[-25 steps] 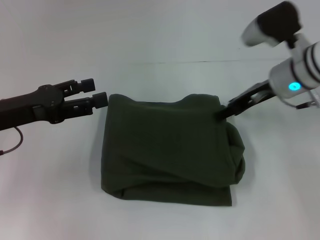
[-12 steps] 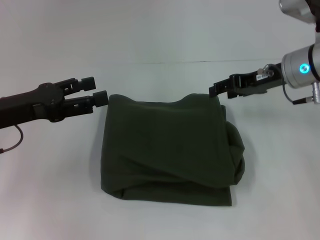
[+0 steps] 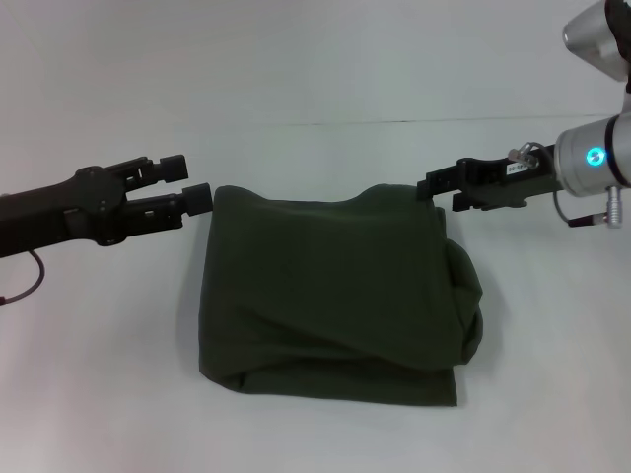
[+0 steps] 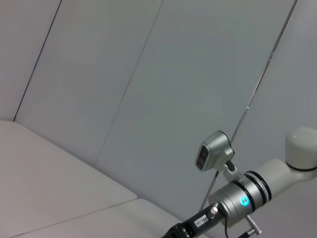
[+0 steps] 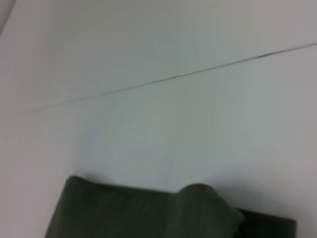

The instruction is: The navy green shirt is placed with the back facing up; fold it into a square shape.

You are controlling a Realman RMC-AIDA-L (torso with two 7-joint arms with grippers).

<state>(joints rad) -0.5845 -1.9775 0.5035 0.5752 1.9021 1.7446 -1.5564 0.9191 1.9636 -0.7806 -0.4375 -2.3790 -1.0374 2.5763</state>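
- Shirt (image 3: 335,291) lies on the white bench (image 3: 99,394), folded into a rough, thick rectangle, plain olive side up. No lettering shows.
- Fold is uneven: far edge has a small hump near the middle-right, right side bulges in a rolled bunch, near edge sits fairly straight.
- Left gripper (image 3: 187,182) sits just off the shirt's far-left corner, arm reaching in from the left, well above the bench.
- Left fingers (image 3: 175,165) are wide open, one above the other in the head view, with nothing between them. The lower fingertip looks right at the shirt's corner edge; cannot tell whether it touches the cloth.
- Right gripper (image 3: 430,185) is at the shirt's far-right corner, arm coming in from the right, slanting down and pointing left.
- Right fingers are partly open, with no cloth seen between them. They are just above or against the corner; contact cannot be settled from the head view.
- Right wrist view: the shirt's far edge (image 5: 148,210) with its hump, bare bench beyond; own fingers not in frame.
- Left wrist view: mostly wall panels; the right arm (image 4: 247,196) shows farther off with a lit blue ring, and no shirt in frame.
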